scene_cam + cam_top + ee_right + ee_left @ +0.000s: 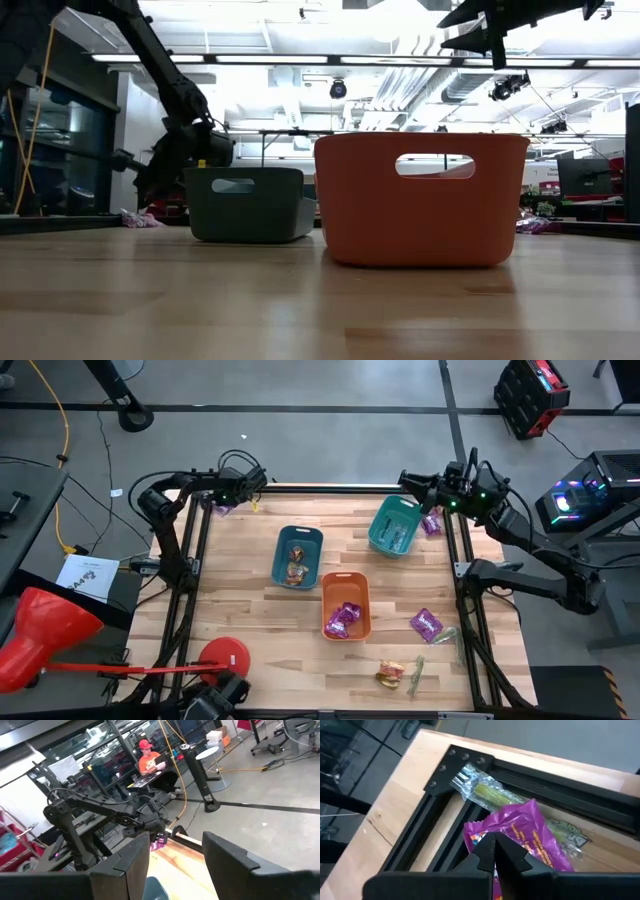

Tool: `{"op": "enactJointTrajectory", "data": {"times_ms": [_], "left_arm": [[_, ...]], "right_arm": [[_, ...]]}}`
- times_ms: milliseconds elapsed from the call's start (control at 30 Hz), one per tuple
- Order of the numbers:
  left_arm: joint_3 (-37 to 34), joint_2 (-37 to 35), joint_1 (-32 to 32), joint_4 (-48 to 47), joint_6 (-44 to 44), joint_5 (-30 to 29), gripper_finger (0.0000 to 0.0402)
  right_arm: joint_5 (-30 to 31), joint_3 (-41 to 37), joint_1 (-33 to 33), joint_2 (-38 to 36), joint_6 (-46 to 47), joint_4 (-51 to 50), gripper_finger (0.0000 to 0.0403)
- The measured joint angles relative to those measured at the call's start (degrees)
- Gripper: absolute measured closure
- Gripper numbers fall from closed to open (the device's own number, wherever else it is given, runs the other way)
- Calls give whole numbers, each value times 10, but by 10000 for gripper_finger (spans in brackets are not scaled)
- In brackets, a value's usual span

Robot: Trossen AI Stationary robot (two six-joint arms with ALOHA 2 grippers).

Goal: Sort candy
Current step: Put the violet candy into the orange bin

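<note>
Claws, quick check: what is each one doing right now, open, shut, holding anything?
Left claw: shut on a purple packet at the table's far left corner.
Right claw: open, empty, raised over the far right of the table near the teal bin.

purple packets [343, 619] in the orange bin [346, 584], gold-brown sweets [295, 570] in the dark teal bin [299, 536], green sticks [401, 538] in the light teal bin [395, 507], loose purple packet [426, 624], gold sweet [389, 675] and green stick [416, 675] on the table [240, 600], purple packet [530, 837] and clear-wrapped green stick [487, 792] at the far left corner
</note>
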Motion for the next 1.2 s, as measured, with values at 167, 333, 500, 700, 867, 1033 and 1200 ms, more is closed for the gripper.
{"op": "enactJointTrajectory", "data": {"times_ms": [167, 333, 500, 700, 867, 1033, 1200], "left_arm": [[1, 29, -10, 0, 1, 63, 401], [1, 45, -33, -10, -56, 42, 401], [2, 40, -36, -13, -42, 78, 401], [2, 32, -103, -20, -97, 125, 401], [2, 19, -190, -42, -144, 161, 401], [1, 17, -274, -109, -203, 186, 401], [11, -17, -309, -194, -227, 189, 401]], "right_arm": [[-39, 0, -27, 0, 5, -6, 226], [-47, 0, -43, 0, 5, -13, 226], [-67, 0, -53, 0, 4, -14, 226], [-71, 0, -66, 0, 1, -15, 226], [-79, 0, -76, 0, -22, -15, 226], [-84, 0, -80, 0, -28, -15, 226], [-108, 0, -80, 0, -34, -15, 226]]}}
